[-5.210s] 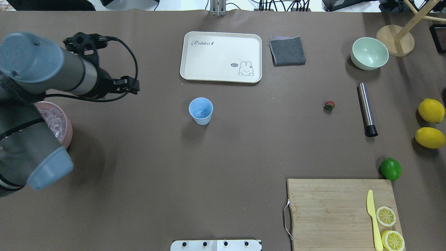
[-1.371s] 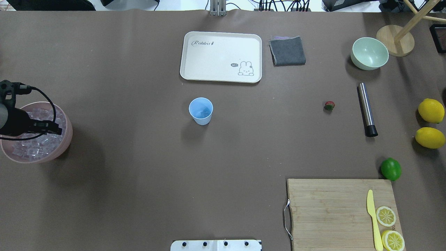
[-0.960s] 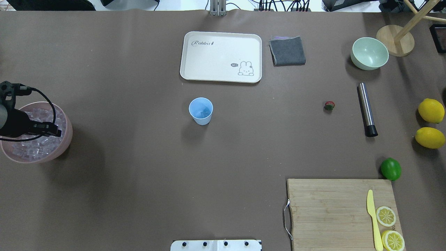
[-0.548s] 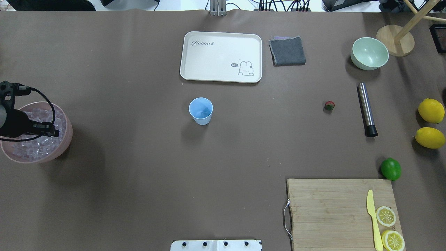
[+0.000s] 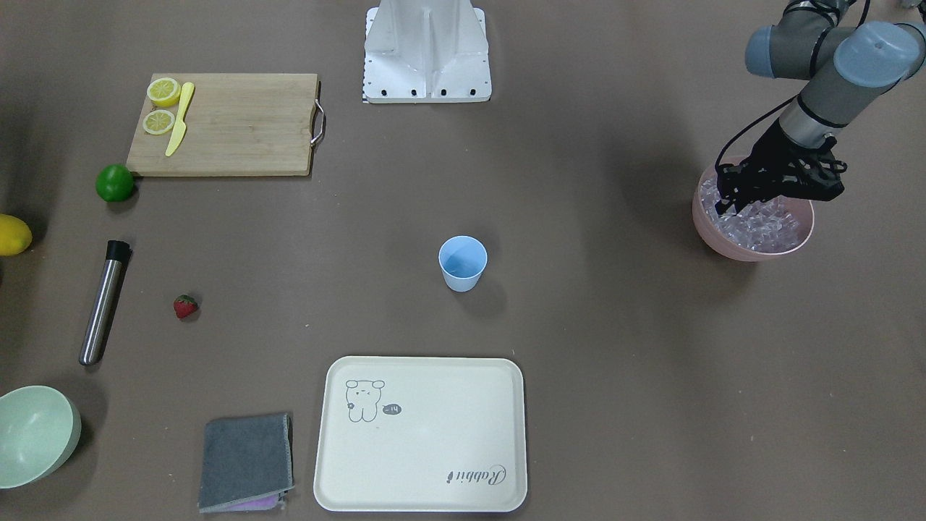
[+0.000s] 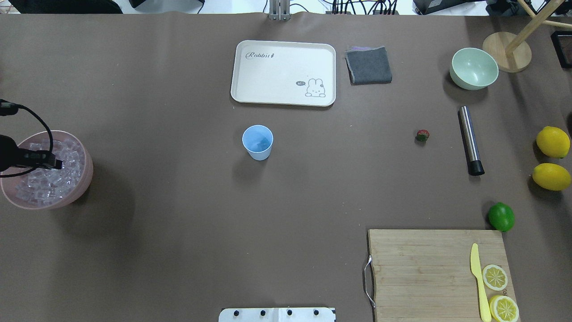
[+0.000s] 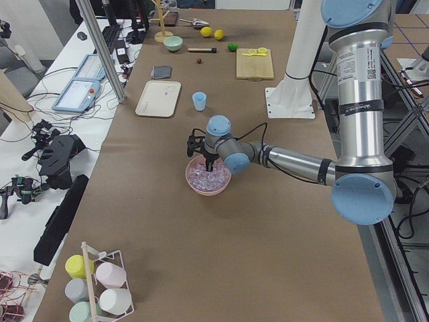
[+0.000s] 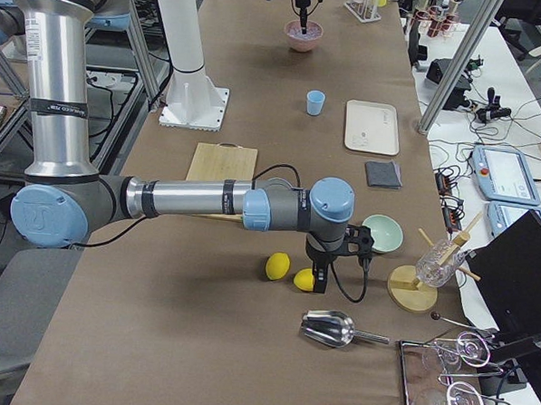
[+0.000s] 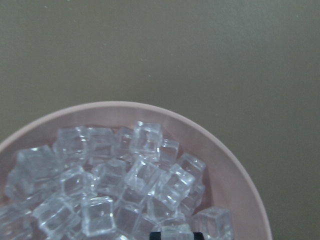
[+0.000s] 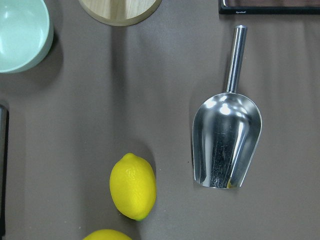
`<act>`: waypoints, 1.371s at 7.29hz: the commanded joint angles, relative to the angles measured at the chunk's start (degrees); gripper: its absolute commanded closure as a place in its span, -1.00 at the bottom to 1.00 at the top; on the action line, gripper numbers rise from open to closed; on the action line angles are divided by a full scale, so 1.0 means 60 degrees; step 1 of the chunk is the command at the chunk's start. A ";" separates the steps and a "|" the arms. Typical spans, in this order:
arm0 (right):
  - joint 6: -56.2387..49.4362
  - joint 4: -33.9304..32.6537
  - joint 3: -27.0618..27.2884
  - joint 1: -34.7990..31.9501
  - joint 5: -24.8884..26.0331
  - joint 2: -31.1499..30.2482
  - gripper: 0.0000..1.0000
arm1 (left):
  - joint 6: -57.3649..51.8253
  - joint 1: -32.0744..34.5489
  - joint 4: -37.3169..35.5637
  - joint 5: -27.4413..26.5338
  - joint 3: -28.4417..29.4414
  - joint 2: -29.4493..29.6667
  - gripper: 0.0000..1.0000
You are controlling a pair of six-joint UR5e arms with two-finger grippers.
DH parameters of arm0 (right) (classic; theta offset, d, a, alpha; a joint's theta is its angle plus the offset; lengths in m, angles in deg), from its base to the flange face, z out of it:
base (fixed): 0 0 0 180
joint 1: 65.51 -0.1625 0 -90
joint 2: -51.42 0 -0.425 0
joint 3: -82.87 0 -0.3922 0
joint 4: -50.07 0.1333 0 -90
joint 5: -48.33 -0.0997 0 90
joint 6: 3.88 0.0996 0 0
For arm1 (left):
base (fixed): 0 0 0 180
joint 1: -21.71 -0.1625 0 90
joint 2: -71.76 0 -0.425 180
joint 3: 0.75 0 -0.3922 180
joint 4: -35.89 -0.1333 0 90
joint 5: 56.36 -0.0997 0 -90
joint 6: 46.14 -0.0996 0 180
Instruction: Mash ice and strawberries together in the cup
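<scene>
The left gripper (image 5: 726, 205) hangs tips-down in the pink bowl (image 5: 752, 251) at the robot's left end of the table, its dark fingers among the ice (image 5: 763, 226) heaped there. They are closed on a cube, though the front view shows only a dark cluster; the left wrist camera catches the two black fingertips at its bottom edge, with a glassy cube between them. The cup (image 6: 258, 142) stands upright near the middle of the table, well apart from the bowl and near the cream tray (image 6: 281, 67); it is empty. The strawberry (image 6: 422, 135) lies on the bare table on the robot's right side, between the cup and the steel muddler (image 6: 469, 138) — nearer the muddler. The right gripper (image 8: 321, 269) shows only in the right side view, hanging low over two lemons (image 8: 278, 265) at the table's right end, and how its fingers stand cannot be told. Its wrist camera looks straight down on a metal scoop (image 10: 227, 145) and part of the pale green bowl (image 10: 25, 40).
</scene>
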 commanded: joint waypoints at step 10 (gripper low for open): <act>0.0175 0.0010 0.0117 0.0029 -0.0134 0.0000 -1.00 | 0.4793 -0.3637 -0.2509 -0.4326 0.1266 0.6912 1.00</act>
